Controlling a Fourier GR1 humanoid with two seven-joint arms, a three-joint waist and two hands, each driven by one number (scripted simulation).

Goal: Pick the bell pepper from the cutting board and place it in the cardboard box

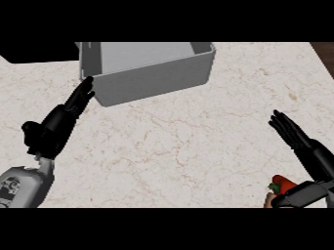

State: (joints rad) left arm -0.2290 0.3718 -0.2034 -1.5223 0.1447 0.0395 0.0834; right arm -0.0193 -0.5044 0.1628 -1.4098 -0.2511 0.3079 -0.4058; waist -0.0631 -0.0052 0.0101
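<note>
Bell pepper (280, 183) lies well apart from the box (148, 73), not yet picked, with right robot hand (320, 160) and left robot hand (53, 128) released, holding nothing.

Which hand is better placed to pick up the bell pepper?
Right. The right hand is open beside the bell pepper at the lower right; the left hand is far off, by the grey box.

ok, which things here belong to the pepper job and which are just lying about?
Job:
- pepper, lower right, only partly showing
- box, top centre
- left robot hand, open beside the box
- right robot hand, open near the pepper

Lying about:
- dark block, top left
- counter, only the surface
</note>
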